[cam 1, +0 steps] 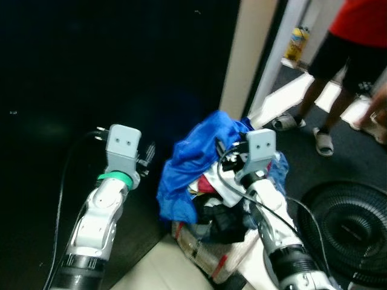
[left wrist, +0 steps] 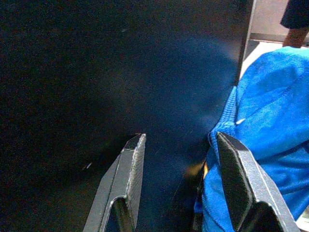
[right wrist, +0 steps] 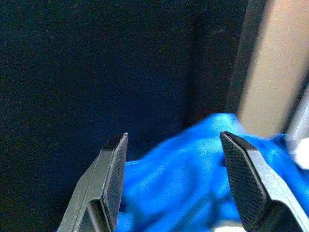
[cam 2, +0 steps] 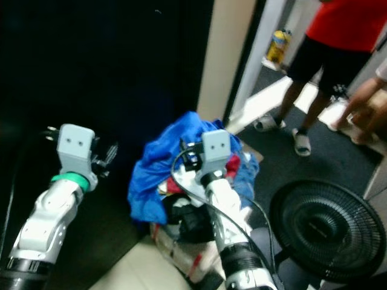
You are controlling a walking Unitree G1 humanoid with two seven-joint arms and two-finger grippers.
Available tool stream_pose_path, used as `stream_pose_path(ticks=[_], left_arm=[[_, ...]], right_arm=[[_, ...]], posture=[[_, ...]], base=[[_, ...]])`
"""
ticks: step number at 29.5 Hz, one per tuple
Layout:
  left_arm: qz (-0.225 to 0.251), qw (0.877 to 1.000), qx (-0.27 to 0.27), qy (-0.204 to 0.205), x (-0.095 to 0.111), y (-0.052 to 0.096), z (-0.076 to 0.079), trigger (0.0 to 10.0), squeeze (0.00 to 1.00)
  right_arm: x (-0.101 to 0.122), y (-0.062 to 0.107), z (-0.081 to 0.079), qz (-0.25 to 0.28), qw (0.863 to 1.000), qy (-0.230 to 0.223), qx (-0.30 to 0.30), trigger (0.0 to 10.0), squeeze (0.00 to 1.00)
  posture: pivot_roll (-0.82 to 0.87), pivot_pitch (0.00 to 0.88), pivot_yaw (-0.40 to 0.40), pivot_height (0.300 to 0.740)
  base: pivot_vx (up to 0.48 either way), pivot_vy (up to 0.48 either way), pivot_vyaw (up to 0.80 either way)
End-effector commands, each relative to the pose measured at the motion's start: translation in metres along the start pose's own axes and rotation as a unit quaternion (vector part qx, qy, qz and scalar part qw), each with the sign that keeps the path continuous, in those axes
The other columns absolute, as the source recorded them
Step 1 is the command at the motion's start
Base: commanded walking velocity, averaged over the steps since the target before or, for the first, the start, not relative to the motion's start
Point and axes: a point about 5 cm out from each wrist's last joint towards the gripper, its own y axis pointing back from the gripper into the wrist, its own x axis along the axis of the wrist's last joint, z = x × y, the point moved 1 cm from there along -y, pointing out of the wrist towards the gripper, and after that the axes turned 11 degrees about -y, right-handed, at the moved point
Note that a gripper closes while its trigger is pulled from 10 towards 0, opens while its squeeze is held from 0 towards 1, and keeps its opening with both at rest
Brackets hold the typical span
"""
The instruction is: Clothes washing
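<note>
Laundry: we see a heaped pile of mixed clothes [cam 1: 221,223] in a light container on the floor, directly before us between our two arms, beside a pale wall edge.
Top garment: a bright blue crumpled cloth [cam 1: 196,160] drapes over the pile's top and hangs down its left side.
Left gripper [left wrist: 181,186]: we hold it raised just left of the blue cloth, facing a dark panel [cam 1: 115,60]; its two black fingers [left wrist: 128,181] stand spread apart with nothing between them, one finger close beside the cloth's edge.
Right gripper [right wrist: 174,186]: raised over the pile; its fingers are spread wide, the blue cloth lying beyond them, not pinched.
Floor fan: a round black wire-grille fan [cam 2: 323,226] lies to our right.
Person: legs in dark shorts and pale sandals [cam 1: 323,142] stand ahead on the right, well apart from the pile.
</note>
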Motion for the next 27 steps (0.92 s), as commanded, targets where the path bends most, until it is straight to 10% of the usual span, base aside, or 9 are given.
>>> stream_pose_path(ticks=[1,27], left_arm=[[-0.025,0.999,0.041,0.002,-0.0123,0.0037,-0.0177,10.0,0.00],[-0.025,0.999,0.035,0.005,-0.0130,0.0021,-0.0163,10.0,0.00]], right_arm=[[-0.0063,0.0046,0.0029,-0.012,1.000,-0.010,-0.006,10.0,0.00],[-0.0072,0.0074,0.0082,-0.015,1.000,-0.004,-0.024,10.0,0.00]], posture=[[0.09,0.044,-0.009,0.740],[0.09,0.054,-0.002,0.740]], base=[[0.000,0.000,0.00],[0.000,0.000,-0.26]])
